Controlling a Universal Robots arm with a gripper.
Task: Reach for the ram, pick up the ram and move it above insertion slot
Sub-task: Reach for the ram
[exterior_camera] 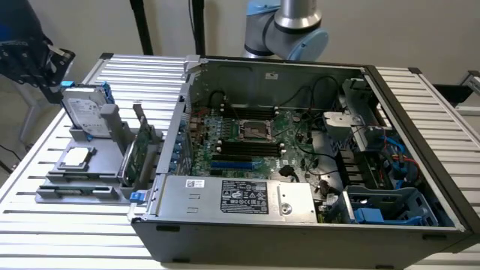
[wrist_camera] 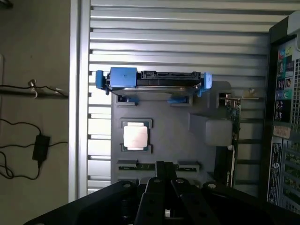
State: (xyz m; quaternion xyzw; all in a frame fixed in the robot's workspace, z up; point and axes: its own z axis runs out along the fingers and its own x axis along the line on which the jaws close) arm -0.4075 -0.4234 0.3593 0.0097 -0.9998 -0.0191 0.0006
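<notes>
The ram (exterior_camera: 75, 192) is a thin green stick standing on its long edge in the front groove of the grey holder (exterior_camera: 105, 152), at the exterior view's left. In the wrist view the ram (wrist_camera: 127, 166) shows at both sides of my gripper (wrist_camera: 164, 172), whose dark fingers are shut with nothing between them, hanging above the stick's middle. The dark wrist assembly (exterior_camera: 30, 56) hangs high over the table's left edge. The black memory slots (exterior_camera: 246, 147) lie on the motherboard inside the open computer case (exterior_camera: 420, 236).
On the holder stand a silver hard drive (exterior_camera: 85, 109) in blue rails, a processor chip (exterior_camera: 77, 158) and an upright green card with a metal bracket (exterior_camera: 141, 154). The case wall (exterior_camera: 176, 129) rises just beside the holder. Cables and a power supply (exterior_camera: 240, 197) crowd the case.
</notes>
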